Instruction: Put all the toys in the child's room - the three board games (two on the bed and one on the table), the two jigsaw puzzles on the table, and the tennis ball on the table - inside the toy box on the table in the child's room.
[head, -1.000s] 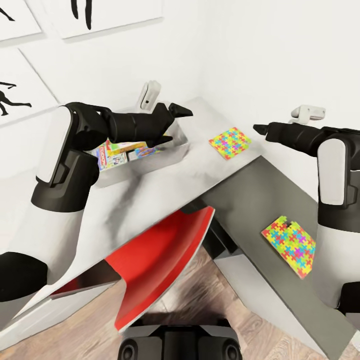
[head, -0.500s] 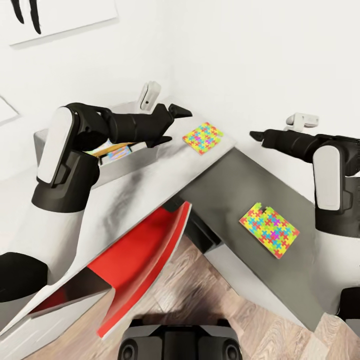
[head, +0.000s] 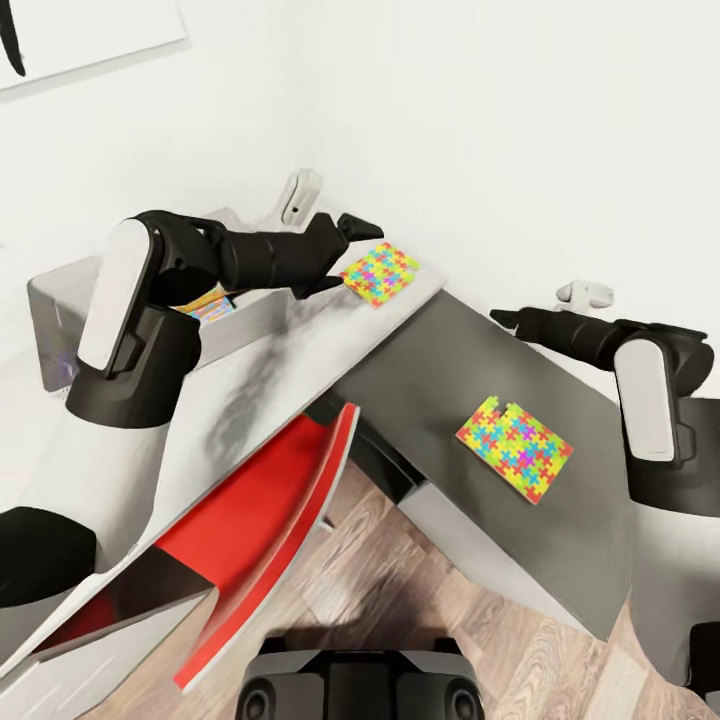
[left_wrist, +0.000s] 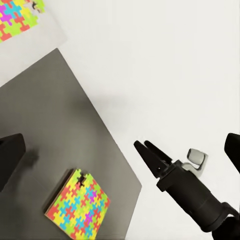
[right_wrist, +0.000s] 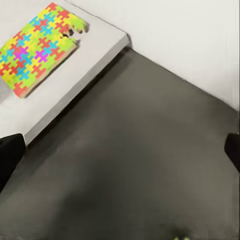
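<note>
Two jigsaw puzzles lie flat on the table. One (head: 380, 272) (right_wrist: 40, 45) is on the light grey top (head: 265, 375), near the wall corner. The other (head: 513, 448) (left_wrist: 77, 207) rests on the dark grey wing (head: 430, 370). The toy box (head: 60, 300) stands at the left behind my left arm, with colourful board games (head: 205, 303) showing inside. My left gripper (head: 355, 255) hovers open and empty just short of the corner puzzle. Over the wing, above the second puzzle, my right gripper (head: 495, 318) (left_wrist: 141, 145) is open and empty. The tennis ball and the bed are out of view.
A red chair (head: 260, 520) is pushed under the table's front edge, directly before my base. White walls close in behind the table on two sides. Wooden floor (head: 480, 640) shows below the wing.
The whole view has swung right, so the toy box slid left and the wing puzzle came toward the middle. My right arm sits lower in the picture. Both grippers stay open.
</note>
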